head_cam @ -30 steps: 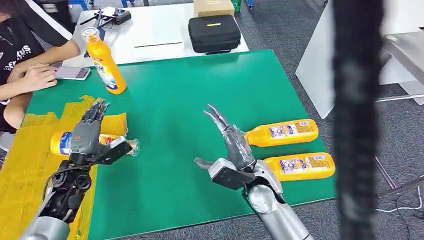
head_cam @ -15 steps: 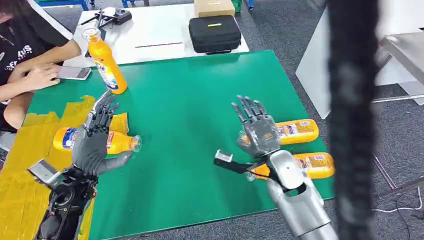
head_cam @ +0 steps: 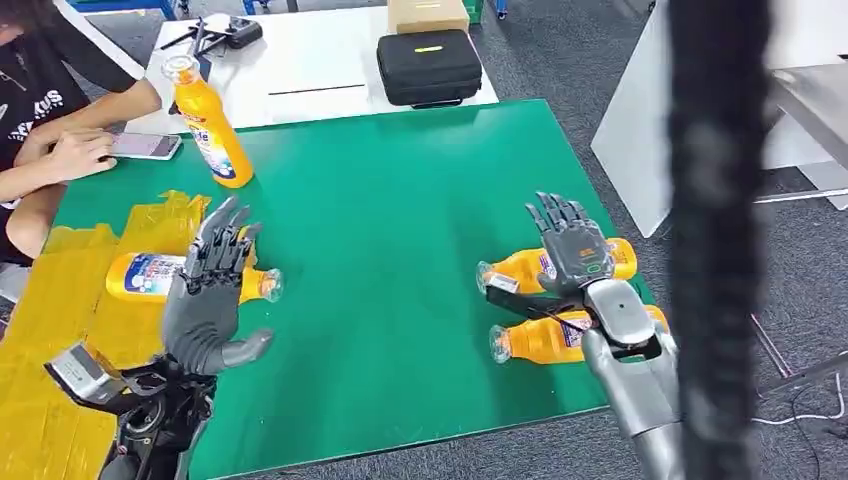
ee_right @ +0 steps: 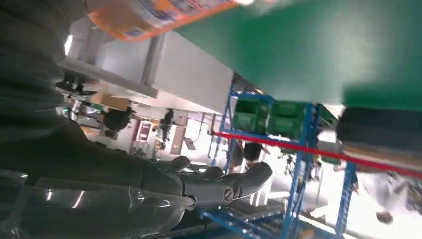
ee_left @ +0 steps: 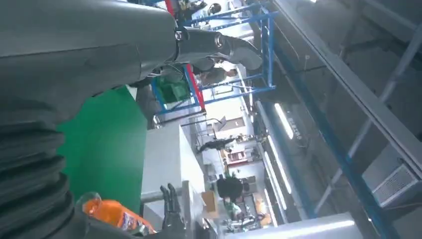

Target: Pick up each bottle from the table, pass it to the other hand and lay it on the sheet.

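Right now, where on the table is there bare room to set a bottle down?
The green middle, between the left hand and right hand, is bare. The right edge is crowded by two lying bottles; the yellow sheet already holds one.

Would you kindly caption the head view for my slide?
Open right hand reaches over two lying orange plastic bottles on the green table mat.

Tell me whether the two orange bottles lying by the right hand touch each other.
Apart. The head view shows a strip of green mat between the farther bottle and the nearer bottle, partly crossed by the right hand.
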`<state>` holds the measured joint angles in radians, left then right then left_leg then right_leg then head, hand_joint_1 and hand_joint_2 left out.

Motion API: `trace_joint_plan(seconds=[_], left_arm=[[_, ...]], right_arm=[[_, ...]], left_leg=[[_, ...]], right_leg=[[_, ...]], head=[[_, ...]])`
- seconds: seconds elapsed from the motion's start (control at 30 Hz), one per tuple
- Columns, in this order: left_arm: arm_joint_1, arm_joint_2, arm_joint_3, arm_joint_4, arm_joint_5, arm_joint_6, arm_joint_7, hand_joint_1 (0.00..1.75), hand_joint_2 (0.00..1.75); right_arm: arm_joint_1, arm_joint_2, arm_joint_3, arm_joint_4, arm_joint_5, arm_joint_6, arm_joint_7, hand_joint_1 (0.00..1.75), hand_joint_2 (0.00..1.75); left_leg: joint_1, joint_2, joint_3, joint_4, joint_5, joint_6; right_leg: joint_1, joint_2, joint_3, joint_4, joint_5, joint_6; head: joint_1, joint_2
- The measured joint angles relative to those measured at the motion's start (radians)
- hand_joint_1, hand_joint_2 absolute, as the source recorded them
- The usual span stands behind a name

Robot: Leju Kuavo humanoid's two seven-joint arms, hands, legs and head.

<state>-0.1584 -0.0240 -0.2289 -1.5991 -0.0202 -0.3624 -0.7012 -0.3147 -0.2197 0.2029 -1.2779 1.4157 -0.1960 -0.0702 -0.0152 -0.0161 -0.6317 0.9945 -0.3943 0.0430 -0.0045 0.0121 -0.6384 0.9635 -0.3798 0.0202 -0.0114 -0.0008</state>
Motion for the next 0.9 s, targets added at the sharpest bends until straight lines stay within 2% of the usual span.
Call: trace_joint_plan(seconds=[0.3,0.73,0.9], left_arm=[[0.016,-0.019,0.0,0.0,0.025,-0.019,0.0,0.0,1.75],[0.018,-0.025,0.0,0.002,0.022,-0.017,0.0,0.0,1.75],[0.017,-0.027,0.0,0.01,0.018,-0.012,0.0,0.0,1.75]], right_arm=[[-0.027,-0.02,-0.032,0.098,0.014,0.001,-0.01,0.0,1.75],[-0.039,-0.025,-0.041,0.143,0.013,0.011,-0.013,0.0,1.75],[-0.075,-0.039,-0.045,0.209,0.025,0.018,-0.014,0.0,1.75]], left_leg=[[0.0,0.0,0.0,0.0,0.0,0.0],[0.0,0.0,0.0,0.0,0.0,0.0],[0.0,0.0,0.0,0.0,0.0,0.0]], right_leg=[[0.0,0.0,0.0,0.0,0.0,0.0],[0.0,0.0,0.0,0.0,0.0,0.0],[0.0,0.0,0.0,0.0,0.0,0.0]], head=[[0.0,0.0],[0.0,0.0],[0.0,0.0]])
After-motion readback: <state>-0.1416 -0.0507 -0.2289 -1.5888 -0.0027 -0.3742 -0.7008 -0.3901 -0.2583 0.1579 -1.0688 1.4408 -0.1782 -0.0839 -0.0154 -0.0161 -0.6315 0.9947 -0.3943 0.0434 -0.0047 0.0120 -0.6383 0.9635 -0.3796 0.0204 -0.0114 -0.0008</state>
